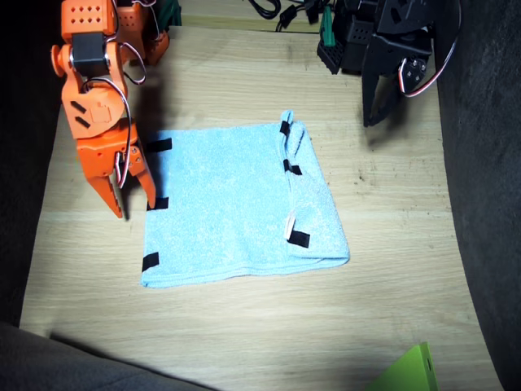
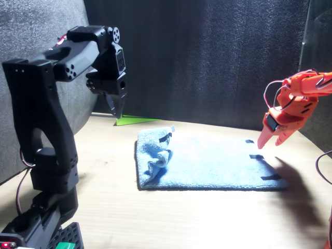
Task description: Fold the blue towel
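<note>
The blue towel point(image 1: 228, 204) lies flat on the wooden table, with its edge on the left arm's side folded over into a rumpled flap point(image 1: 313, 212). Black tape strips mark that flap's edge and the opposite edge. My right gripper point(image 1: 132, 200), orange, hangs open just off the towel's taped edge, with nothing between its fingers; in the front view it point(image 2: 270, 143) hovers above the table. My left gripper point(image 1: 373, 119), black, is raised beyond the folded corner, pointing down, shut and empty. The front view shows the left gripper point(image 2: 116, 113) high above the towel point(image 2: 207, 161).
A bright green sheet point(image 1: 411, 371) lies at the table's near corner on the left arm's side; its edge also shows in the front view point(image 2: 135, 120). Dark fabric walls surround the table point(image 1: 244, 326). Cables and a green part point(image 1: 327, 28) sit by the left arm's base.
</note>
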You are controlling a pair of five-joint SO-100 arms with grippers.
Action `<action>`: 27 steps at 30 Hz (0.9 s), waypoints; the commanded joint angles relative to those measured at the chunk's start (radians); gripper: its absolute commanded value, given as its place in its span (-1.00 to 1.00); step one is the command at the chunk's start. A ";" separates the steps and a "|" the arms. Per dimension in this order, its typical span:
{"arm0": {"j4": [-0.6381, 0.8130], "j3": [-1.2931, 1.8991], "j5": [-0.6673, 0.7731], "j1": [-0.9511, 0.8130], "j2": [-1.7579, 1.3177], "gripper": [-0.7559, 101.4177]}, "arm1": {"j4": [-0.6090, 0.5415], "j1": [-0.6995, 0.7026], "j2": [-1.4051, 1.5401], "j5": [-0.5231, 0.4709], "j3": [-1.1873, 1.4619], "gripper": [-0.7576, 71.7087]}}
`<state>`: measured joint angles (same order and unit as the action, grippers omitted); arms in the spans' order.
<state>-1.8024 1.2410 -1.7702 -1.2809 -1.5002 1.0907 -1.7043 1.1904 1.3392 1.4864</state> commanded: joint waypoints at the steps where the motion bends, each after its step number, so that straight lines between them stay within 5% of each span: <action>1: -0.005 -0.002 -0.002 -0.005 -0.015 -0.99 | 0.028 -0.038 0.025 0.009 -0.031 -0.14; 27: -0.012 -0.032 0.003 0.008 0.000 -0.99 | 0.135 -0.067 -0.028 0.064 -0.037 -0.15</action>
<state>-1.8024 1.2379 -1.7702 -1.2594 -1.4788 1.1980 -1.7610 1.1397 1.3975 1.4803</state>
